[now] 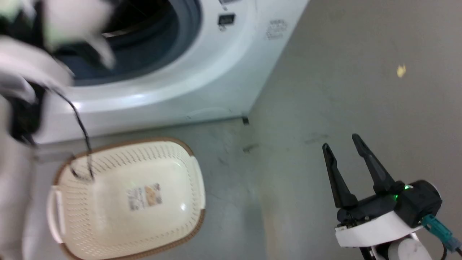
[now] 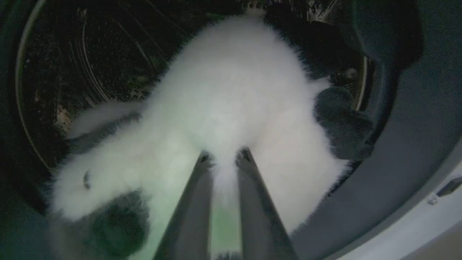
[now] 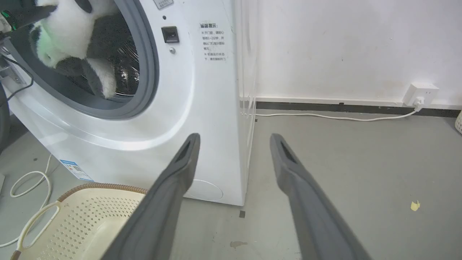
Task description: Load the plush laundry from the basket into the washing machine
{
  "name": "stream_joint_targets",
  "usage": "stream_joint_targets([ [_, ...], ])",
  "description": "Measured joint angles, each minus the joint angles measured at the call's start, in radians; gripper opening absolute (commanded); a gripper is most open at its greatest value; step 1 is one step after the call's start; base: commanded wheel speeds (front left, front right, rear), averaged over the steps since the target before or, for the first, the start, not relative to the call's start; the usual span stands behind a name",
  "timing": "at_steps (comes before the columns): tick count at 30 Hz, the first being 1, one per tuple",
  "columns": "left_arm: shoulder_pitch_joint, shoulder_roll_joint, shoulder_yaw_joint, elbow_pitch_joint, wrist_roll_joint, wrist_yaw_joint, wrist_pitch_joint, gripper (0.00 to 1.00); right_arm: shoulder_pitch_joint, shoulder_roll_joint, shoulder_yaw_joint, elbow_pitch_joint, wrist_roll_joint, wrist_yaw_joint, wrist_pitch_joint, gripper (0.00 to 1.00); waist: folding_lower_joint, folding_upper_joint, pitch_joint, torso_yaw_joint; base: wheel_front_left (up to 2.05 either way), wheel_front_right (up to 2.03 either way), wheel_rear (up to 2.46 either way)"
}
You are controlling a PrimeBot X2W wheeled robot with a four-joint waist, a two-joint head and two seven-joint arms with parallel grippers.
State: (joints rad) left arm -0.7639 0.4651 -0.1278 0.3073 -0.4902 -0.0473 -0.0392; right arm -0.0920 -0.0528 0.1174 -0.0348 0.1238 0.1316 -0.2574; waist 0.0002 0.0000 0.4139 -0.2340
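The plush laundry (image 2: 231, 90), fluffy white with black limbs, hangs inside the washing machine's drum mouth; my left gripper (image 2: 223, 159) is shut on a tuft of its fur. The plush (image 3: 68, 36) also shows through the grey door seal in the right wrist view, and as a blurred white mass (image 1: 75, 21) at the opening in the head view. The washing machine (image 1: 202, 83) stands at upper left. The cream basket (image 1: 108, 213) with its brown rim sits on the floor before it, holding nothing but its label sticker. My right gripper (image 1: 343, 146) is open over the floor, right of the basket.
A dark cable (image 1: 81, 126) hangs from my left arm over the basket's far rim. A white power cord (image 3: 332, 116) runs along the wall base to a socket (image 3: 420, 94). A small yellow scrap (image 1: 401, 70) lies on the grey floor.
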Motion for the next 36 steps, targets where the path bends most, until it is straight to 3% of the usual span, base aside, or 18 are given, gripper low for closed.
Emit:
stream_joint_targets([
  [4,-0.226,0.076,0.001,0.142,0.021,-0.006,0.097,0.0,-0.037,0.0,0.016,-0.031,0.034,0.0,0.0,1.0,0.0001,0.0,0.103,-0.051,0.0,0.0,0.0],
  [10,-0.416,0.135,-0.048,0.318,0.08,-0.026,0.159,0.0,-0.069,0.0,0.049,-0.042,0.082,0.0,0.0,1.0,0.0001,0.0,0.204,-0.119,0.0,0.0,0.0],
  [18,-0.531,0.144,-0.128,0.477,0.114,-0.059,0.247,0.0,-0.082,0.0,0.064,-0.041,0.107,0.0,0.0,1.0,0.0,0.0,0.282,-0.173,0.0,0.0,0.0],
  [26,-0.545,0.138,-0.152,0.581,0.12,-0.061,0.19,0.0,-0.083,0.0,0.051,-0.031,0.099,0.0,0.0,1.0,-0.0001,0.0,0.256,-0.157,0.0,0.0,0.0],
  [27,-0.542,0.134,-0.153,0.592,0.12,-0.061,0.174,0.3,-0.083,0.0,0.047,-0.03,0.094,0.0,0.0,1.0,-0.0001,0.0,0.247,-0.153,0.0,0.0,0.0],
  [28,-0.534,0.128,-0.154,0.604,0.12,-0.061,0.156,1.0,-0.083,0.0,0.042,-0.027,0.087,0.0,0.0,1.0,-0.0001,0.0,0.237,-0.148,0.0,0.0,0.0],
  [32,-0.486,0.1,-0.152,0.636,0.11,-0.061,0.091,1.0,-0.082,0.0,0.028,-0.016,0.069,0.0,0.0,1.0,-0.0002,0.0,0.199,-0.132,0.0,0.0,0.0],
  [36,-0.373,0.013,-0.135,0.669,0.044,-0.069,-0.068,1.0,-0.071,0.0,0.002,0.01,0.039,0.0,0.0,1.0,-0.0003,0.0,0.109,-0.096,0.0,0.0,0.0],
])
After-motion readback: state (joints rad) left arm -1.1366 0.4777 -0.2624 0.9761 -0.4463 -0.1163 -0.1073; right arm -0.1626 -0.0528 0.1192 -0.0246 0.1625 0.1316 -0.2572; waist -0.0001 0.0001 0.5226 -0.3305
